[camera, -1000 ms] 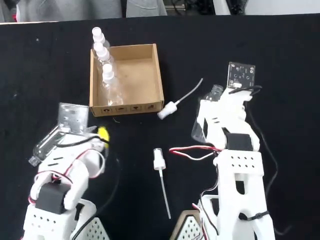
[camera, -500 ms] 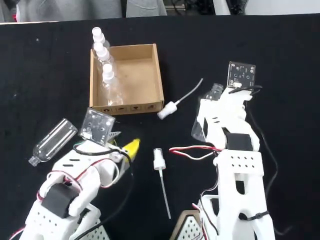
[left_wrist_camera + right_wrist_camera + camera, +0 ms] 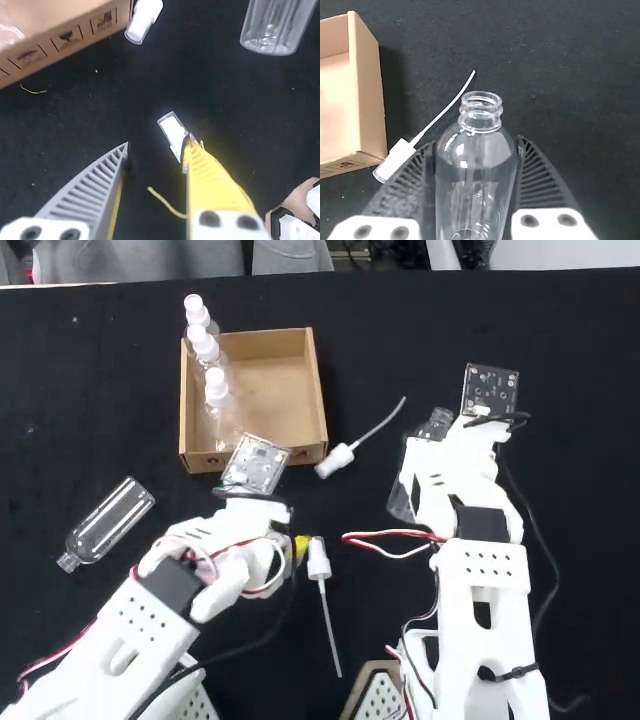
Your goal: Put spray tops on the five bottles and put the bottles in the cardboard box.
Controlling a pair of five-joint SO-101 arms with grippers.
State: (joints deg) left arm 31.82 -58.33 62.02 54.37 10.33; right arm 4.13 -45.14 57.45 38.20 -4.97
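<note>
**Step: picking up a spray top for bottle four; three done, two left**

Black table. The cardboard box sits toward the far side. Three capped bottles stand along its left wall, inside as far as I can tell.

The right gripper is clamped on the held bottle. The bottle is off to the right of the box with its neck open and no top on it. It is ready to receive a top.

The loose bottle lies on its side at the left, well apart from both arms, uncapped.

The left gripper is low over the table with its fingers spread and nothing in them. The near spray top lies right there. In the left wrist view its white head is at the tip of the yellow finger, inside the gap, not pinched.

The far spray top lies just off the box's near right corner, its tube pointing toward the right arm.

Next move, my read:
- Centre the fingers on the head of the near top, not the thin tube, and close.
- Lift it and carry it to the held bottle.
- Thread the long tube down the open neck, then seat the head.
- The tube is floppy, so alignment at the neck is the fiddly part.
</note>
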